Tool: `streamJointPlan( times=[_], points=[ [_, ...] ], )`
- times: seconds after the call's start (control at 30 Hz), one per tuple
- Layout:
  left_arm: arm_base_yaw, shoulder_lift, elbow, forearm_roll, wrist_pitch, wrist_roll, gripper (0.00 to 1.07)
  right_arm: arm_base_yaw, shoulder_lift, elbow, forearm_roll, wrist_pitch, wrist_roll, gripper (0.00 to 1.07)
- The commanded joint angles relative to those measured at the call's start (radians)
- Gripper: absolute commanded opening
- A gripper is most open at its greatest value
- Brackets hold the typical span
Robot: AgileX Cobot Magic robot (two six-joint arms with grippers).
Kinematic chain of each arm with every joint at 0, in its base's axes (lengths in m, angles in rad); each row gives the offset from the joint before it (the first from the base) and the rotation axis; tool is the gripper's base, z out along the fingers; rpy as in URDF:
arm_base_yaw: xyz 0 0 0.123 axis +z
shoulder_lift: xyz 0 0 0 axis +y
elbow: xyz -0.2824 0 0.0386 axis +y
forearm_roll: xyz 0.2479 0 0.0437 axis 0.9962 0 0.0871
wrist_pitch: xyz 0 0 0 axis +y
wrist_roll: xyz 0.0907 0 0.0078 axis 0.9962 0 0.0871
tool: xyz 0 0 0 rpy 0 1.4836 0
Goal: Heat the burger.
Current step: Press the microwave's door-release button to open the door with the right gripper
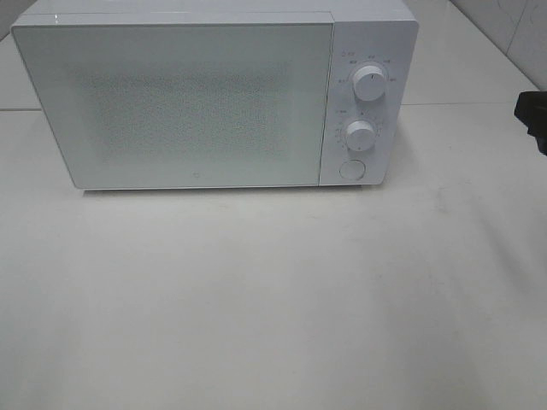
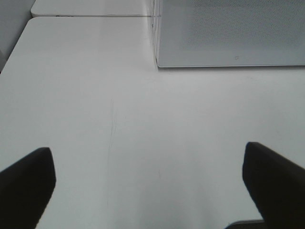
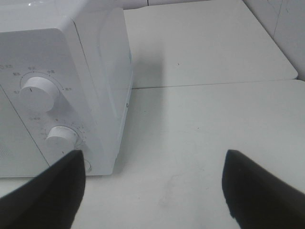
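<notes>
burger: not in view, maybe behind shut microwave door [image 1: 171, 102], cannot tell | left pincer [image 2: 147, 152]: spread, empty, high over bare worktop [image 2: 119, 95] | right pincer [image 3: 153, 155]: spread, empty, near lower dial [image 3: 62, 136], seemingly placed to reach the controls

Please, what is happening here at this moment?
Nothing is being handled. A white microwave stands on the white table with its door shut. The left gripper is open above bare table in front of the door; the right gripper is open near the side with the knobs. No burger shows in any view.
</notes>
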Motion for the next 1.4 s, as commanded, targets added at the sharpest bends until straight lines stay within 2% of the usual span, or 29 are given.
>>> streamJointPlan(
  times=[0.03,0.3,0.4,0.5,0.57,0.6,0.63,0.67,0.73,0.83,0.9,0.93,0.97,1.03,1.1,1.2,1.4],
  points=[
    [0.003,-0.005,0.003,-0.002,-0.012,-0.006,1.0,-0.005,0.029,0.019,0.0,-0.097,-0.022,0.76],
    [0.003,-0.005,0.003,-0.002,-0.012,-0.006,1.0,-0.004,0.21,0.1,0.124,-0.415,-0.126,0.76],
    [0.003,-0.005,0.003,-0.002,-0.012,-0.006,1.0,-0.002,0.228,0.103,0.137,-0.436,-0.131,0.76],
    [0.003,-0.005,0.003,-0.002,-0.012,-0.006,1.0,0.045,0.274,0.113,0.192,-0.491,-0.164,0.76],
    [0.003,-0.005,0.003,-0.002,-0.012,-0.006,1.0,0.117,0.328,0.12,0.271,-0.563,-0.223,0.76],
    [0.003,-0.005,0.003,-0.002,-0.012,-0.006,1.0,0.117,0.328,0.12,0.271,-0.563,-0.223,0.76],
    [0.003,-0.005,0.003,-0.002,-0.012,-0.006,1.0,0.169,0.362,0.12,0.337,-0.609,-0.264,0.76],
    [0.003,-0.005,0.003,-0.002,-0.012,-0.006,1.0,0.169,0.362,0.12,0.337,-0.609,-0.264,0.76],
    [0.003,-0.005,0.003,-0.002,-0.012,-0.006,1.0,0.28,0.437,0.12,0.448,-0.699,-0.315,0.76],
    [0.003,-0.005,0.003,-0.002,-0.012,-0.006,1.0,0.309,0.457,0.12,0.478,-0.724,-0.324,0.76],
    [0.003,-0.005,0.003,-0.002,-0.012,-0.006,1.0,0.389,0.502,0.12,0.553,-0.782,-0.332,0.76],
    [0.003,-0.005,0.003,-0.002,-0.012,-0.006,1.0,0.389,0.502,0.12,0.553,-0.782,-0.332,0.76],
    [0.003,-0.005,0.003,-0.002,-0.012,-0.006,1.0,0.445,0.533,0.11,0.608,-0.799,-0.339,0.76],
    [0.003,-0.005,0.003,-0.002,-0.012,-0.006,1.0,0.465,0.545,0.102,0.626,-0.804,-0.346,0.76],
    [0.003,-0.005,0.003,-0.002,-0.012,-0.006,1.0,0.545,0.606,0.068,0.678,-0.831,-0.357,0.76],
    [0.003,-0.005,0.003,-0.002,-0.012,-0.006,1.0,0.558,0.618,0.059,0.687,-0.836,-0.357,0.76],
    [0.003,-0.005,0.003,-0.002,-0.012,-0.006,1.0,0.643,0.71,-0.02,0.731,-0.835,-0.376,0.76]
  ],
)
